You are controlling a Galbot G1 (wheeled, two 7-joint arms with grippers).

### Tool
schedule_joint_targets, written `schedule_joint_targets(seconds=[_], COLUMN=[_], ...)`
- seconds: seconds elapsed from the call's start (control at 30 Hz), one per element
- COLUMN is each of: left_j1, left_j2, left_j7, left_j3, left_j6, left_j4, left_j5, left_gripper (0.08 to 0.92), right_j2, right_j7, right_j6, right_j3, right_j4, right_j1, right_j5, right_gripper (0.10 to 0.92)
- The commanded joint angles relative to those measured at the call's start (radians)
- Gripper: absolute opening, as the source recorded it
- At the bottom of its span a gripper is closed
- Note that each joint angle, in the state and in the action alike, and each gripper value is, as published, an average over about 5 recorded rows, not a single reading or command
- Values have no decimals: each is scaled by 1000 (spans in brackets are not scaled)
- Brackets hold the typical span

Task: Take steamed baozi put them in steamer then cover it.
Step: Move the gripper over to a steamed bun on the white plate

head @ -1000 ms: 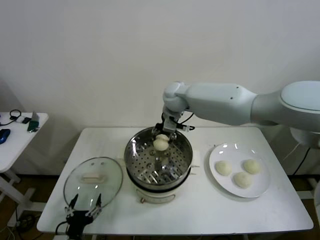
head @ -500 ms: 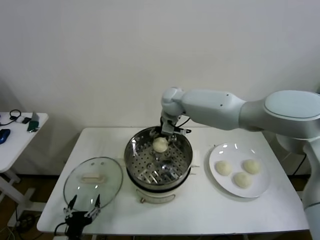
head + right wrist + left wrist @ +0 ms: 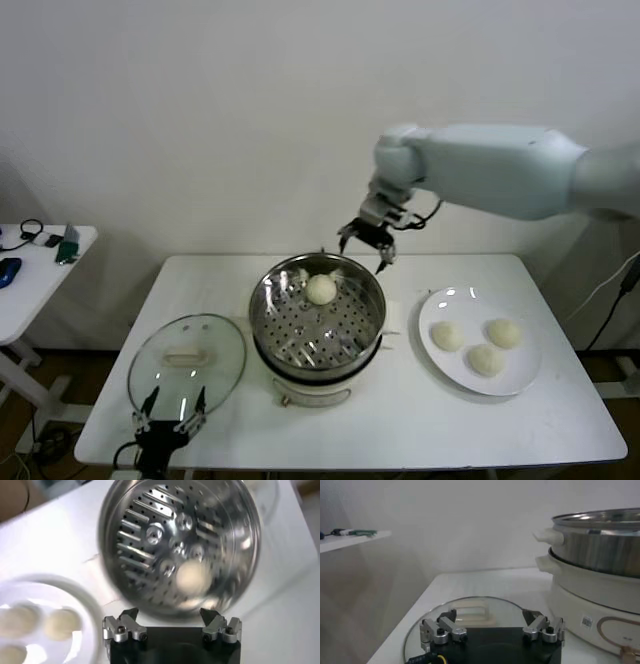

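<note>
One steamed baozi point(image 3: 321, 289) lies on the perforated floor of the shiny steamer point(image 3: 264, 305) at the table's middle. Three more baozi point(image 3: 486, 359) rest on a white plate point(image 3: 520, 382) to its right. My right gripper point(image 3: 364, 251) hangs open and empty above the steamer's back right rim. Its wrist view looks down on the steamer point(image 3: 145, 525), the bun point(image 3: 192, 576) and the plate's buns point(image 3: 61, 623) past the gripper point(image 3: 170, 617). The glass cover point(image 3: 187, 360) lies flat on the table, left of the steamer. My left gripper point(image 3: 170, 410) waits open at its near edge.
The left wrist view shows the cover point(image 3: 470, 611) just beyond my left gripper point(image 3: 490, 622) and the steamer's side point(image 3: 600, 545) on its white base. A small side table point(image 3: 40, 285) with small items stands off to the left. A wall closes the back.
My right gripper has opened and let go of the baozi, which now lies in the steamer. The arm has risen and swung right, away from the pot. The left arm has not moved.
</note>
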Motion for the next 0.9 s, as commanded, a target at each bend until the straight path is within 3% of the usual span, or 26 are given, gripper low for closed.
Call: schedule_joint_targets(seconds=[0.03, 0.2, 0.33, 0.9], left_j1=[-3, -4, -6, 3], left_j2=[3, 5, 5, -9], left_j7=[0, 1, 1, -3], left_j3=[2, 1, 0, -12], left_j6=[-2, -5, -13, -27], left_j4=[-1, -2, 5, 14], left_j5=[3, 2, 5, 5], left_gripper=[823, 823, 823, 823], right_j2=[-257, -365, -385, -241], right_j7=[33, 129, 170, 217], right_j6=[-322, -443, -473, -485], right_j3=[-235, -232, -128, 314], right_j4=[144, 214, 165, -113], right_j1=[170, 53, -113, -652], right_j5=[203, 77, -13, -120], right_gripper=[823, 823, 823, 823])
